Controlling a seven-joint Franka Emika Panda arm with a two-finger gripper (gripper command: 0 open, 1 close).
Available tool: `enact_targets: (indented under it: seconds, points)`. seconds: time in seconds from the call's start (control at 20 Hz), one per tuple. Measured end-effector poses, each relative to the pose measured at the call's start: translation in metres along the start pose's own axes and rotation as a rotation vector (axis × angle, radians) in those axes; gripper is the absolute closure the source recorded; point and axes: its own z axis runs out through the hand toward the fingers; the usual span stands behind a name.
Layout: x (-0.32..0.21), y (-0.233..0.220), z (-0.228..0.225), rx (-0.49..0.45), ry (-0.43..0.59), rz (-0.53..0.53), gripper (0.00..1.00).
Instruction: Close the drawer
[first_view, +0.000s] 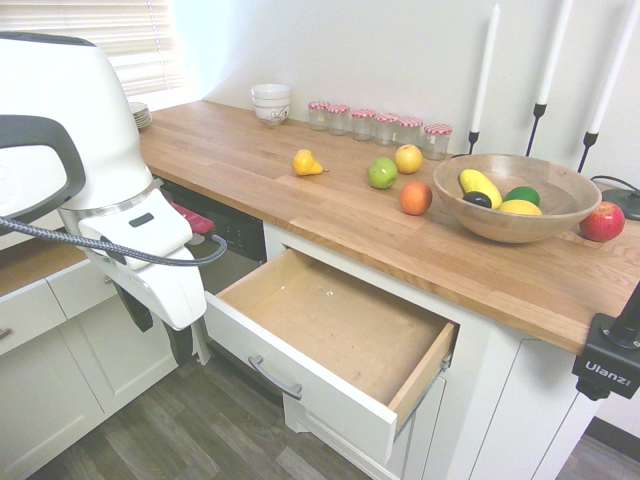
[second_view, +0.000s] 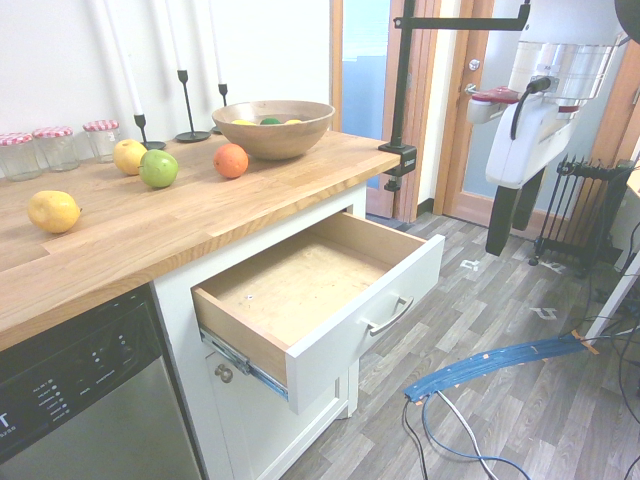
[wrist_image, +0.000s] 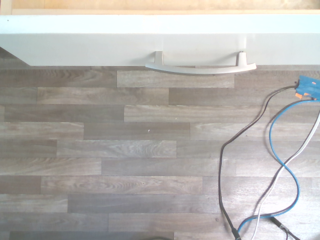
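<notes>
First exterior view: the drawer stands pulled far out from under the wooden countertop, its bare-wood box empty. The gripper hangs off the drawer's front corner, out over the floor, fingers pointing down and clear of the panel. Are the fingers parted or together? From here I can't tell; they hold nothing. The drawer's long axis runs along the counter edge, so the white front faces the gripper side-on, and the curved handle sits about midway along that front.

Second exterior view: now the gripper comes in from the other side, hanging well out in front of the drawer, with open floor between them. The handle faces it. My read: the push has to travel straight toward the cabinet, square across the front panel.

Wrist view: looking straight down, the drawer front and its handle lie just ahead of the camera, the front stretching straight across the view.

The room: grey plank flooring, fruit and a wooden bowl up on the counter behind the drawer, a dishwasher beside the cabinet.
</notes>
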Motion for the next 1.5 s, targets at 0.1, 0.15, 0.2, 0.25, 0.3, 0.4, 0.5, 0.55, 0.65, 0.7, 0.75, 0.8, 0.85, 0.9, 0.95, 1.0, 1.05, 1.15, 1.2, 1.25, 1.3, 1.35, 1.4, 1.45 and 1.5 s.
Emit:
enact_targets:
  seconds: [0.1,0.15,0.2,0.25,0.3,0.4,0.5,0.55,0.65,0.7,0.75,0.8,0.85,0.9,0.95,1.0,1.05,1.15,1.2,1.25,1.3,1.35,1.4,1.45,1.5]
  points:
    - [0.0,0.0,0.0,0.002,-0.003,0.003,0.0]
    - [0.0,0.0,0.0,0.002,-0.004,0.003,0.0]
    - [0.0,0.0,0.001,0.002,-0.005,0.004,0.0]
    - [-0.001,0.001,0.002,0.001,-0.007,0.005,0.0]
    - [-0.001,0.001,0.005,0.0,-0.009,0.006,0.0]
    - [0.0,0.002,0.012,-0.004,-0.014,0.008,0.0]
    - [0.003,0.001,0.024,-0.007,-0.019,0.011,0.0]
    - [0.004,0.0,0.032,-0.009,-0.023,0.012,0.0]
    - [0.007,-0.002,0.052,-0.016,-0.034,0.014,0.0]
    - [0.008,-0.002,0.063,-0.019,-0.039,0.017,0.0]
    - [0.01,-0.003,0.074,-0.022,-0.044,0.019,0.0]
    - [0.012,-0.002,0.085,-0.025,-0.049,0.023,0.0]
    - [0.014,-0.002,0.097,-0.028,-0.054,0.027,0.0]
    - [0.016,-0.002,0.108,-0.03,-0.058,0.029,0.0]
    - [0.019,-0.002,0.12,-0.032,-0.061,0.03,0.0]
    - [0.021,-0.002,0.131,-0.035,-0.065,0.031,0.0]
    - [0.024,-0.002,0.142,-0.038,-0.068,0.033,0.0]
    - [0.028,-0.005,0.163,-0.046,-0.074,0.033,0.0]
    - [0.029,-0.007,0.174,-0.05,-0.078,0.03,0.0]
    - [0.029,-0.009,0.184,-0.056,-0.081,0.024,0.0]
    - [0.029,-0.012,0.194,-0.061,-0.082,0.019,0.0]
    - [0.029,-0.014,0.203,-0.066,-0.084,0.015,0.0]
    - [0.03,-0.016,0.211,-0.07,-0.084,0.013,0.0]
    - [0.032,-0.018,0.218,-0.075,-0.085,0.012,0.0]
    - [0.035,-0.02,0.224,-0.077,-0.083,0.015,0.0]
